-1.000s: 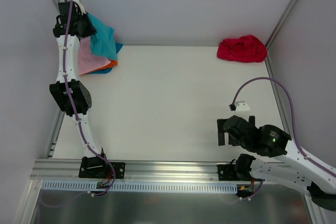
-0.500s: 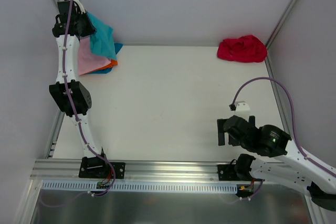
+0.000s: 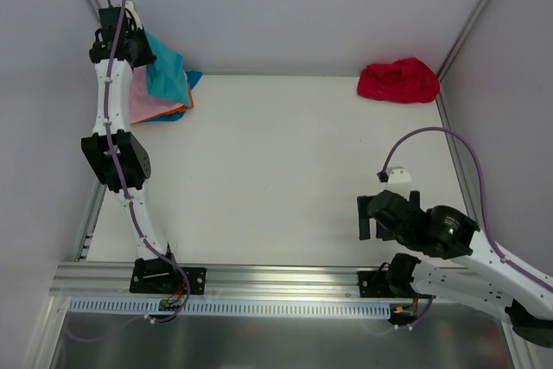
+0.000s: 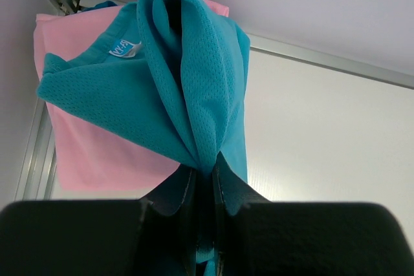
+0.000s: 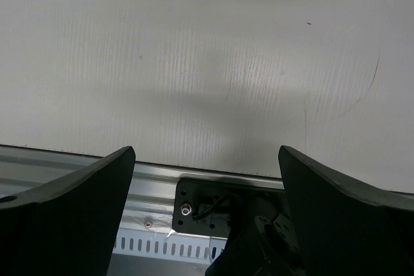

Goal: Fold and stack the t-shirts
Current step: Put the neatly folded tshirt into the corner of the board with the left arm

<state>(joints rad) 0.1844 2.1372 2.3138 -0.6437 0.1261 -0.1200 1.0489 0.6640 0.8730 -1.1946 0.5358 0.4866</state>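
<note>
Teal mesh shirt (image 4: 194, 82) hangs limp and light from the left hand (image 4: 206, 179) clamped on a bunched fold, likely better held by its shoulders; right hand (image 5: 204, 153) gapes empty.

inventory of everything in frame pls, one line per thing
teal t-shirt: 1, teal with a white neck label, far-left corner, hanging from the left gripper
pink t-shirt: 1, pink, flat in the far-left corner, behind the teal one
orange t-shirt: 1, orange, edge showing under the pink
blue t-shirt: 1, blue, edge showing in the same pile
red t-shirt: 1, red, crumpled, far-right corner
table: 1, white
rail: 1, aluminium, near edge
left gripper: 1, black, shut on the teal t-shirt
right gripper: 1, black, open, empty, near right
</note>
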